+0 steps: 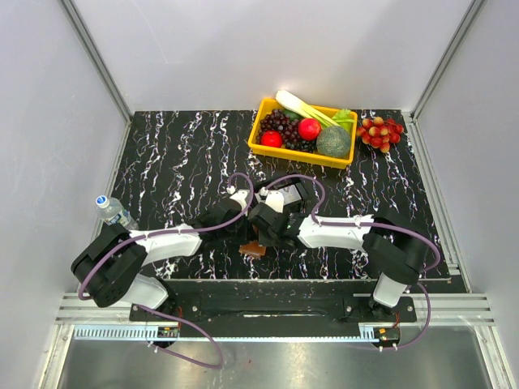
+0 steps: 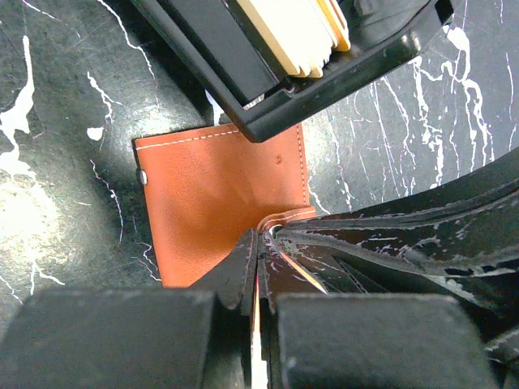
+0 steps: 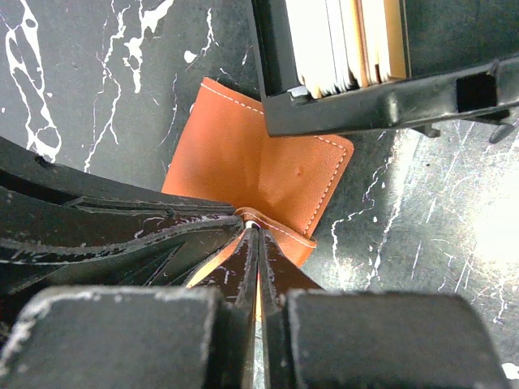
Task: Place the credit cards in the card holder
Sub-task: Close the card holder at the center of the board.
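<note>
Location: card holder point(image 2: 219, 203) flat on bench point(image 2: 49, 121), just near-side of black box point(image 3: 365, 105) | credit cards point(image 3: 349, 40) upright inside that box | left gripper point(image 2: 258, 247), right gripper point(image 3: 253, 235) - both pinched tight on holder's lifted flap edge | handling: light, soft, floppy leather - hold by flap edge.

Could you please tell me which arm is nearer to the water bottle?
Left. The left arm has its base right beside the water bottle at the table's left edge; the right arm stands on the opposite side, well away from it.
</note>
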`<state>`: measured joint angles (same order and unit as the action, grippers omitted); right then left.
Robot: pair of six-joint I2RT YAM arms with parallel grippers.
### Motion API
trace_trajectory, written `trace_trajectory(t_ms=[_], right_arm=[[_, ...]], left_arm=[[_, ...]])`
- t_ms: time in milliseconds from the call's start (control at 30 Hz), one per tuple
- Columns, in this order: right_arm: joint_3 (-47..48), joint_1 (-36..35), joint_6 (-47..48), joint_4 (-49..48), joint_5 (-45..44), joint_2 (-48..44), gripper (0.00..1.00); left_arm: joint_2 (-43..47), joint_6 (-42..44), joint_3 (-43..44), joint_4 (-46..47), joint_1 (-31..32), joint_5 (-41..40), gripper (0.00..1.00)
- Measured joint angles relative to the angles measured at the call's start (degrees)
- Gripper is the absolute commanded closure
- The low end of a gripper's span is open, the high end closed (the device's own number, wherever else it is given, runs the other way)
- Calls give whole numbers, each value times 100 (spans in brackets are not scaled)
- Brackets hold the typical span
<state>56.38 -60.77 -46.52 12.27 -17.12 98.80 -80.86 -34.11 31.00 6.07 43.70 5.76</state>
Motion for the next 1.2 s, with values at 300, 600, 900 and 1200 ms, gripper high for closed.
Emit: trace_trajectory(t_ms=[300,600,900,1200], right_arm=[[-138,0,50,-120,-15,-236,96],[-129,0,85,-258,-26,-127,96],[13,-26,81,-175,-24,66,96],[33,125,59,-170,175,83,95]], left_arm=[[0,2,0,2,0,0,100],[-2,0,0,4,-7,2,100],[-4,4,0,9,-55,-22,100],[-33,15,2,50,-76,-28,100]])
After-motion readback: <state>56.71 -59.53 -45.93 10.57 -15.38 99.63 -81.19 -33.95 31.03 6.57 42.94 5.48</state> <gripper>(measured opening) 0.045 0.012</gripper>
